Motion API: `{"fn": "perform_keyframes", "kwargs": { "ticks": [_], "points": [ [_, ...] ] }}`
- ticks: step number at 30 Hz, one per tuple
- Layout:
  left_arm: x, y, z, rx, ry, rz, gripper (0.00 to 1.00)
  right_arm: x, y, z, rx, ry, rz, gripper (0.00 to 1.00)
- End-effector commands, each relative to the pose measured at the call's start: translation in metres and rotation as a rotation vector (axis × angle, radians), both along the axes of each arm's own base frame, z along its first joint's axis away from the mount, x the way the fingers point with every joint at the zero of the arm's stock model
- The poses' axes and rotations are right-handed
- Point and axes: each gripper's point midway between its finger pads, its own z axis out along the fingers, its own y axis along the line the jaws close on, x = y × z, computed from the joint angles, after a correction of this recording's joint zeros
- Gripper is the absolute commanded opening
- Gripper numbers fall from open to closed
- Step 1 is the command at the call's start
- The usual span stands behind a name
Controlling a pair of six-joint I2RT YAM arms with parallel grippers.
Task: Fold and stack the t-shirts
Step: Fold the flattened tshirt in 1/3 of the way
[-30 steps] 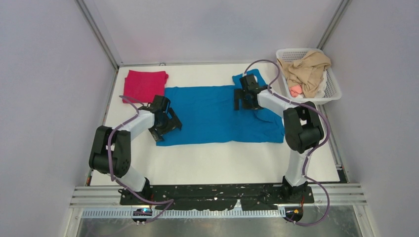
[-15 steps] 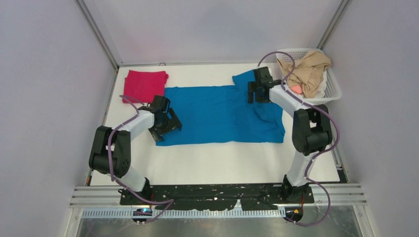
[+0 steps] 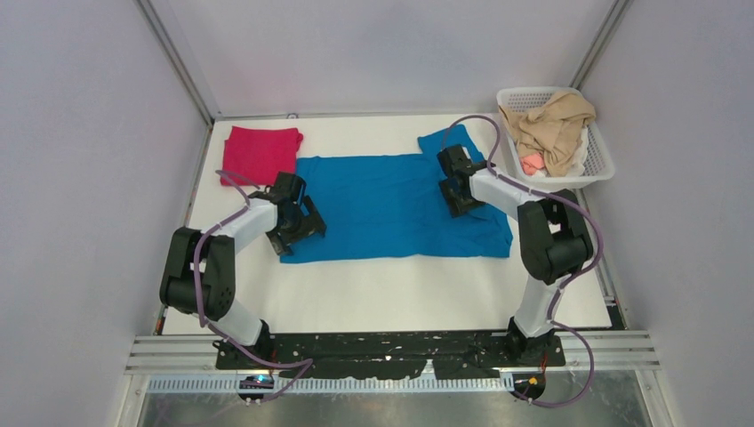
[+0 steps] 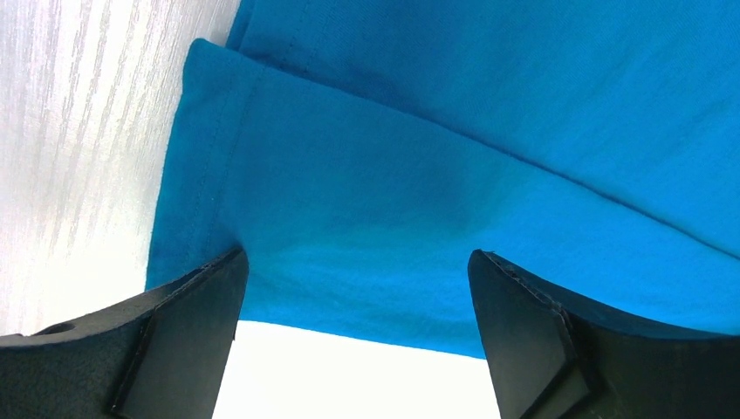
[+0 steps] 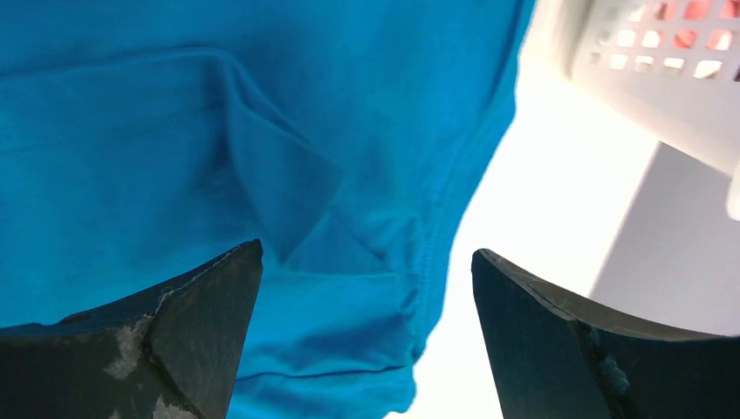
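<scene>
Two arms reach from the near edge of the desk [image 3: 400, 294] over the blue shirt [image 3: 382, 209], which lies partly folded across the middle with its long side running left to right. The left hand [image 3: 300, 224] hangs low over the shirt's near left corner, opened wide and holding nothing; its wrist view shows the hemmed edge of the cloth lying right under the gap. The right hand [image 3: 459, 192], just as wide open and empty, hovers over the shirt's right end, where the cloth is creased and a small flap has turned over beside a seam. At the far left corner the red shirt [image 3: 260, 153] sits folded into a square, just beside the blue one. At the far right corner a white basket [image 3: 597, 169] holds a heap of beige clothes [image 3: 553, 124]. The red shirt looks done and the blue one seems only partly folded. The next move likely calls for each hand to drop, pinch the edge beneath it, and carry both ends over together, perhaps after the right-hand crease is smoothed.
</scene>
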Motion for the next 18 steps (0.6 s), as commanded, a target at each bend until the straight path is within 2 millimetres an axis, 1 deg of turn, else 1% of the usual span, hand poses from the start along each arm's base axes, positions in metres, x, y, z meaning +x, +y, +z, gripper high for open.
{"fn": "perform_keyframes", "kwargs": {
  "ticks": [1,2,3,4,5,7,9,10,12,13,14,15,16,17,18],
  "points": [
    [0.004,0.009,0.012,0.034,-0.034,0.0,1.0,0.023,-0.033,0.023,-0.186,-0.078,-0.086,0.95],
    [0.003,0.01,0.011,0.036,-0.032,0.001,1.0,0.031,-0.042,0.033,-0.228,-0.122,-0.133,0.95],
    [0.003,0.011,0.011,0.037,-0.032,0.003,0.99,0.033,-0.051,0.042,-0.27,-0.162,-0.182,0.95],
    [0.003,0.012,0.012,0.038,-0.035,0.006,1.0,0.039,-0.055,0.052,-0.279,-0.198,-0.21,0.95],
    [0.002,0.013,0.012,0.04,-0.037,0.006,1.0,0.04,-0.06,0.063,-0.3,-0.25,-0.259,0.95],
    [0.002,0.013,0.013,0.04,-0.039,0.008,1.0,0.043,-0.062,0.081,-0.291,-0.321,-0.309,0.95],
    [0.003,0.012,0.015,0.035,-0.041,0.005,1.0,0.041,-0.061,0.091,-0.253,-0.36,-0.339,0.95],
    [0.004,0.011,0.016,0.027,-0.047,0.004,1.0,0.038,-0.057,0.09,-0.226,-0.357,-0.343,0.95],
    [0.006,0.008,0.017,0.011,-0.057,0.001,1.0,0.031,-0.035,0.082,-0.121,-0.326,-0.283,0.95],
    [0.007,0.006,0.017,0.003,-0.061,-0.001,1.0,0.023,-0.01,0.073,-0.031,-0.293,-0.217,0.95],
    [0.007,0.005,0.016,-0.004,-0.059,-0.002,1.0,0.018,0.006,0.066,0.029,-0.273,-0.184,0.95],
    [0.008,0.003,0.016,-0.01,-0.057,-0.003,1.0,0.005,0.036,0.051,0.129,-0.218,-0.107,0.95],
    [0.006,0.003,0.015,-0.013,-0.05,-0.006,1.0,-0.002,0.05,0.043,0.192,-0.199,-0.104,0.95],
    [0.005,0.003,0.014,-0.015,-0.047,-0.006,1.0,-0.018,0.071,0.029,0.281,-0.137,-0.065,0.95],
    [0.004,0.003,0.013,-0.014,-0.046,-0.005,0.99,-0.03,0.089,0.019,0.382,-0.086,-0.067,0.95]
  ]
}}
